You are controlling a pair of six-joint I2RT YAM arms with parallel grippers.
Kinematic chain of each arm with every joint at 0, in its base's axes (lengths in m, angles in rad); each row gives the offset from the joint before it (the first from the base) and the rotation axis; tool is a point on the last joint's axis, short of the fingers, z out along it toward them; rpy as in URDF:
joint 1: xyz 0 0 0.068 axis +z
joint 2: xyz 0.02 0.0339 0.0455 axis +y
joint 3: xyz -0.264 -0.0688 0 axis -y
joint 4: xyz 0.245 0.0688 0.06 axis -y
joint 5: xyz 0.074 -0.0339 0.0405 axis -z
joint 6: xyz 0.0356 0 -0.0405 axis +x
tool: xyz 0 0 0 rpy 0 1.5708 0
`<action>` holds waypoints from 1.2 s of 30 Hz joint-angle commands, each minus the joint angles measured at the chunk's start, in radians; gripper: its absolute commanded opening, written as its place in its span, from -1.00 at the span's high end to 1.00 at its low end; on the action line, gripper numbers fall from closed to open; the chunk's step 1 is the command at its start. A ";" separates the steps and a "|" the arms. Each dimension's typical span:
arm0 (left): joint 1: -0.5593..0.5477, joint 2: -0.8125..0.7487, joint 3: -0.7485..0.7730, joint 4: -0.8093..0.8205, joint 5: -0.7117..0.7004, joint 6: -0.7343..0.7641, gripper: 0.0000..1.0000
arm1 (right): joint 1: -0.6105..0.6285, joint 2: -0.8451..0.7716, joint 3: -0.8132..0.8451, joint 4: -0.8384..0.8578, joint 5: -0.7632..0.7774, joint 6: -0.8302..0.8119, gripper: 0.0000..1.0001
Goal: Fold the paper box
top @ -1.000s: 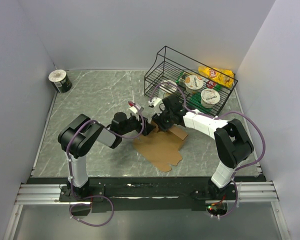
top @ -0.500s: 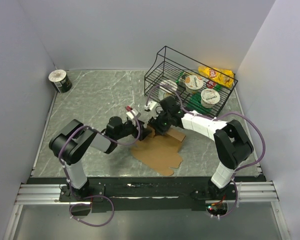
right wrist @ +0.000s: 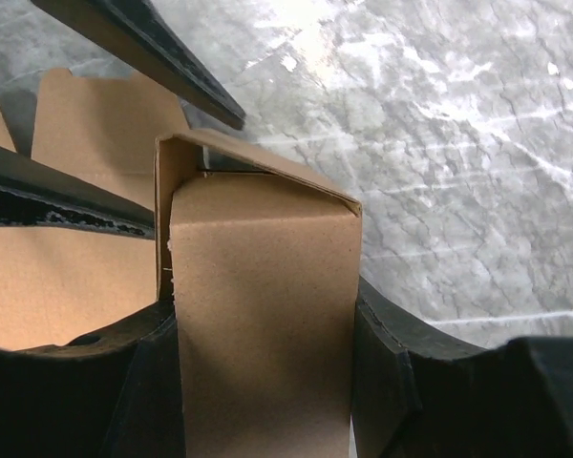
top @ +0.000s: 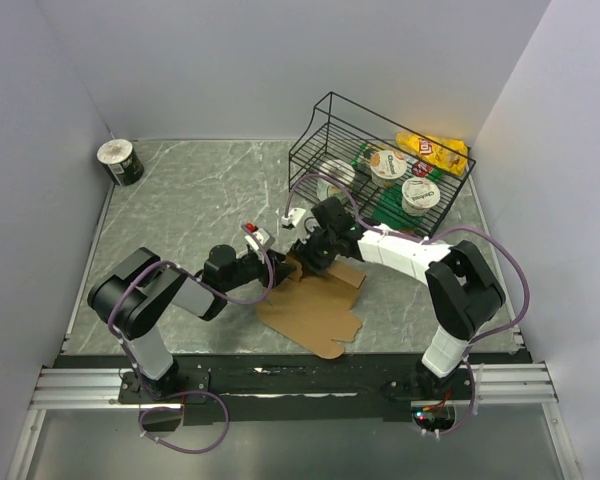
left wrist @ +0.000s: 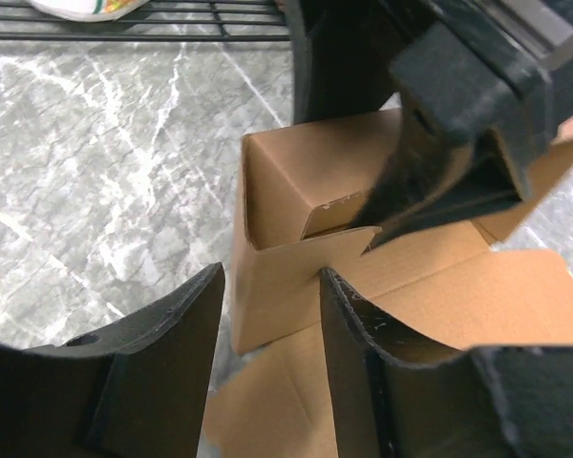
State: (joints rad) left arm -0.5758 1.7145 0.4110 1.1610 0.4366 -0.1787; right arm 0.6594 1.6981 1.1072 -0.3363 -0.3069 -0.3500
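Observation:
The paper box (top: 315,315) is a brown cardboard sheet lying mid-table, its far end folded up into low walls. My right gripper (top: 308,258) reaches in from the right and is shut on an upright folded flap of the paper box (right wrist: 263,286), which fills the gap between its fingers. My left gripper (top: 283,268) lies low on the table from the left. In the left wrist view it (left wrist: 270,279) is open and straddles the raised corner wall of the box (left wrist: 277,239); its right finger (left wrist: 349,324) touches the cardboard.
A black wire basket (top: 330,97) stands tilted at the back right, holding a yellow chip bag (top: 435,150) and snack cups (top: 418,192). A dark roll with a white top (top: 120,162) sits at the back left corner. Grey walls close three sides.
Both grippers and the box have shifted left and a little nearer. The left arm has stretched out along the table. The right gripper keeps its hold on the flap.

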 commanded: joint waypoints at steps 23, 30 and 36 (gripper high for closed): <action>-0.059 -0.020 0.055 -0.007 -0.102 0.074 0.00 | 0.031 -0.129 0.017 -0.291 0.227 0.233 -0.80; -0.059 -0.071 0.031 -0.006 -0.099 0.035 -0.46 | 0.031 -0.149 -0.046 -0.192 0.207 0.200 -0.10; -0.035 -0.240 -0.054 -0.084 -0.095 0.001 -0.83 | 0.029 -0.153 -0.079 -0.055 0.200 0.106 0.01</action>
State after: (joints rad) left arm -0.6285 1.5997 0.3954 1.0969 0.3344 -0.1532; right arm 0.6868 1.5822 1.0412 -0.5156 -0.0971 -0.1753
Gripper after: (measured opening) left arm 0.886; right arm 0.579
